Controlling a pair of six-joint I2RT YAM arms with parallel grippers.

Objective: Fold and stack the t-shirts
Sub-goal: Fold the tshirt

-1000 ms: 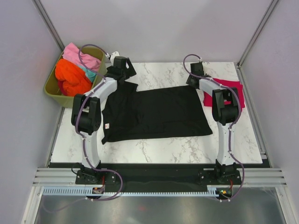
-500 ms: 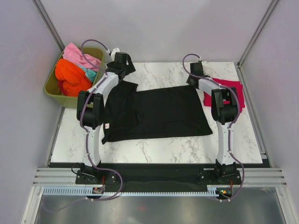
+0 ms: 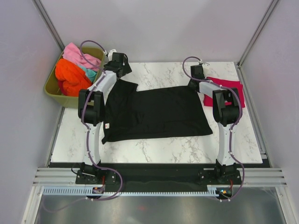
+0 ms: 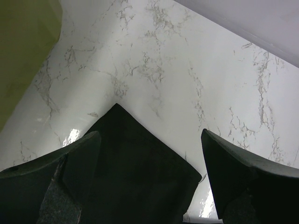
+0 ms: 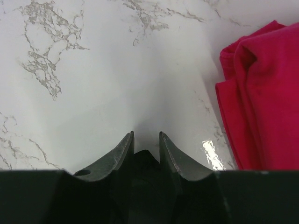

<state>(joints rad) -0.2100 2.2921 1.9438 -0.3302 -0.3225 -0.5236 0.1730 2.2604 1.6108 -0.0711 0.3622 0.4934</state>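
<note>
Both arms stretched forward; left gripper (image 4: 149, 132) jaws wide apart; right gripper (image 5: 145, 135) closing on black t-shirt (image 3: 159, 112) corner.

5 t-shirts (image 3: 159, 112); 1 green tub (image 3: 52, 91); 2 arms (image 3: 91, 105)

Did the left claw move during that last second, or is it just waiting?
Yes. The left gripper has drifted toward the back and to the left, closer to the tub, with its jaws wide open above the black shirt sleeve.

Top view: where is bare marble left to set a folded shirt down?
Near strip between the black shirt and the table edge; far strip behind the shirt. Crowded by the red shirt and the tub.
</note>
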